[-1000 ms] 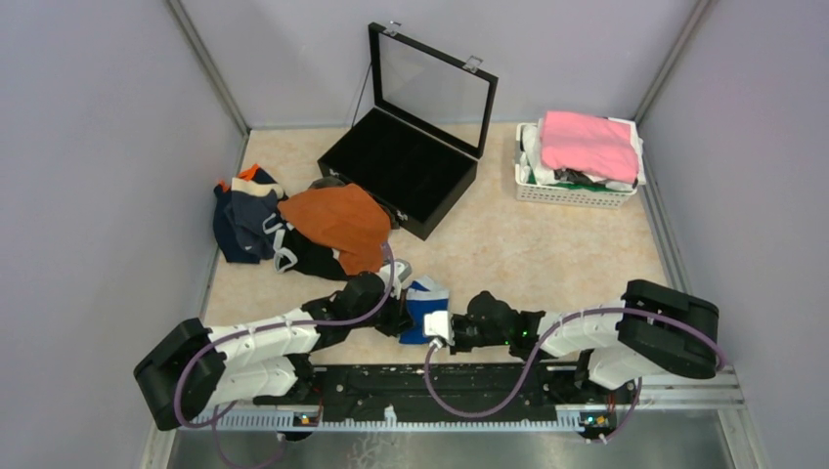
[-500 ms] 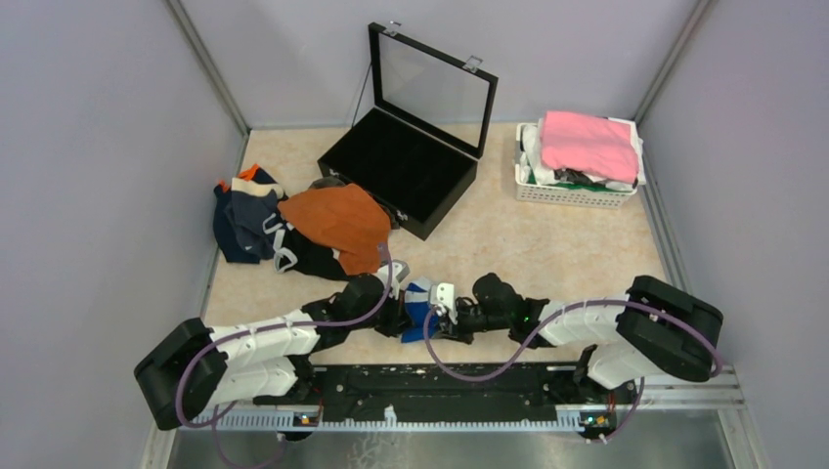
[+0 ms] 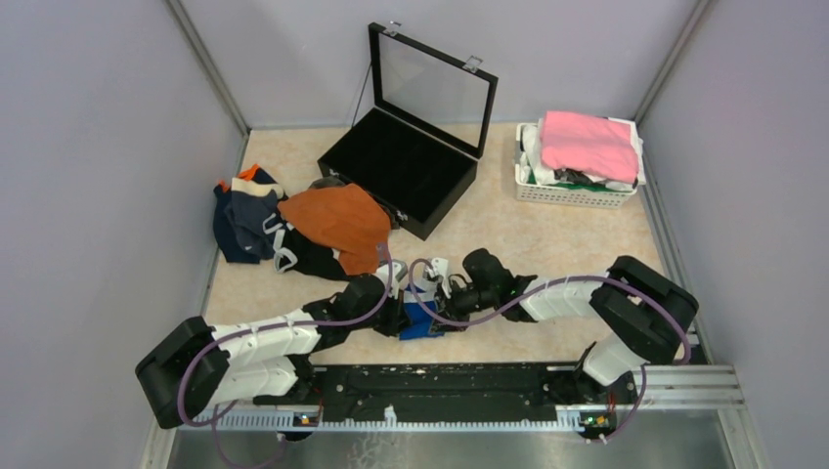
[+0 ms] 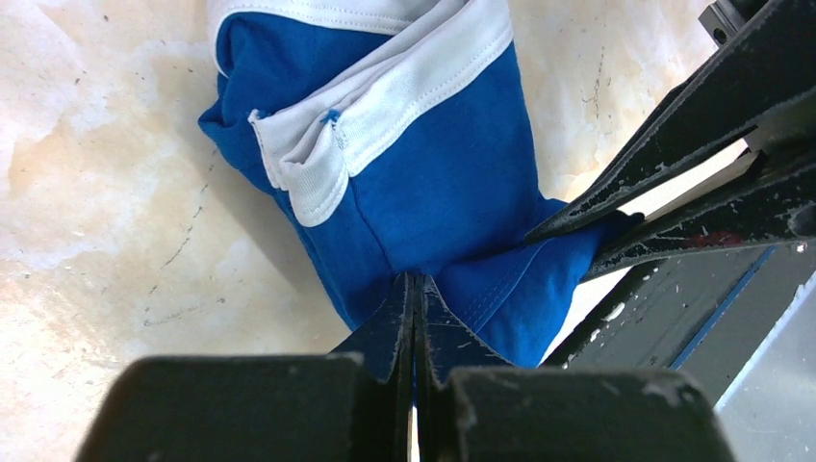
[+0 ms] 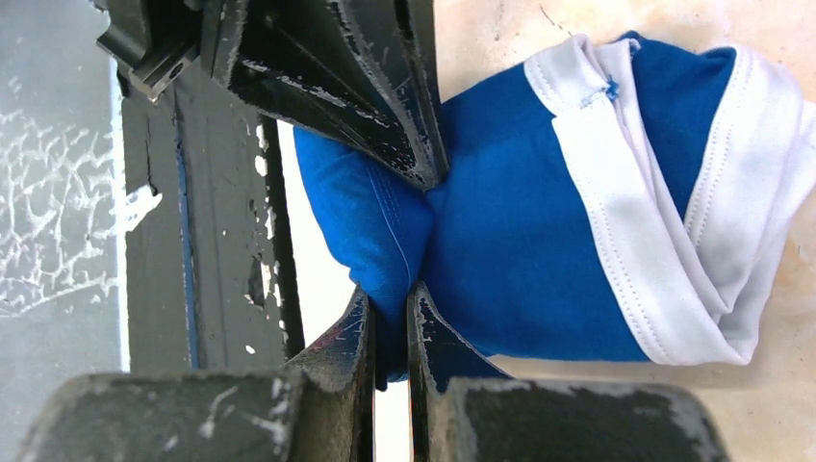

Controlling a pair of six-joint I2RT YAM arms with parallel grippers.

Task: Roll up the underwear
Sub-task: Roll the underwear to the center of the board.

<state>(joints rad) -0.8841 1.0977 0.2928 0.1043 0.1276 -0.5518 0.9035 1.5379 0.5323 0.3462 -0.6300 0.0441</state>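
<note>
We judge one roll half-done: left gripper (image 4: 414,289), right gripper (image 5: 390,306) clamped tight on soft royal-blue white-trimmed boxer brief (image 4: 423,183); rust-orange/navy pile (image 3: 293,230) unrolled.

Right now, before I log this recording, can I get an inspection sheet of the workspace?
Surface: beige marbled table, fine cracks and scuffs in the wrist views.
Job's things: blue underwear bunched near the front edge; pile of underwear in a loose heap at the left.
Clutter: open black case; white basket holding a pink cloth.
Claws: left claw shut on one end of the blue underwear; right claw shut on the same end.
Cables: purple cables looped along both arms; no snag seen.
Surroundings: plain grey walls on three sides; metal rail under the arm bases.
</note>
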